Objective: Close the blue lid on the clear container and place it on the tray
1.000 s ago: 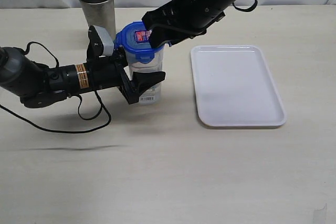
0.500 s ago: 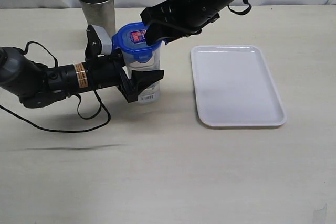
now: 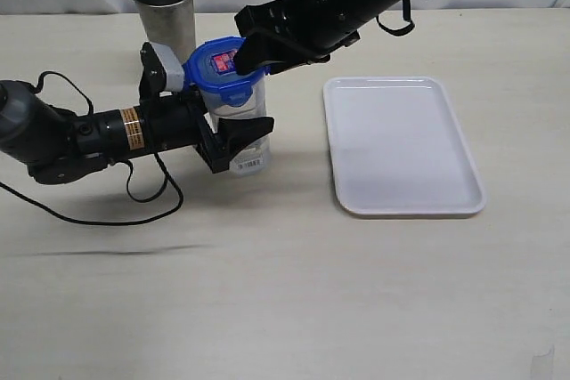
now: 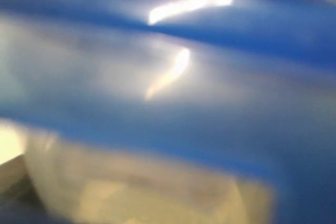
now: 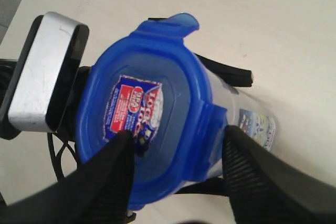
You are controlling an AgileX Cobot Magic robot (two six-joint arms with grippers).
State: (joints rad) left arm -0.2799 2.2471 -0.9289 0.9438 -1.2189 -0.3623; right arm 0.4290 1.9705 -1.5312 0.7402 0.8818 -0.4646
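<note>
Since a second ago the right gripper (image 3: 260,42) has slid left over the blue lid (image 3: 218,67), jaws spread, while the left gripper (image 3: 233,141) clamps the clear container (image 3: 245,122) low down. Sticker up, the lid sits tilted on the mouth, one flap raised, so snapping looks unfinished. The translucent container stands on the desk (image 3: 285,291), beside the tray (image 3: 401,144).

The left wrist view is filled by a blurred blue surface, probably the blue lid (image 4: 210,77), and a pale smear (image 4: 147,187) beside it cannot be identified. In the exterior view the middle of the clear container (image 3: 254,113) is hidden by the left gripper (image 3: 242,131), the print on its label (image 3: 252,165) cannot be read, and the base of the metal cup (image 3: 163,11) is covered.
</note>
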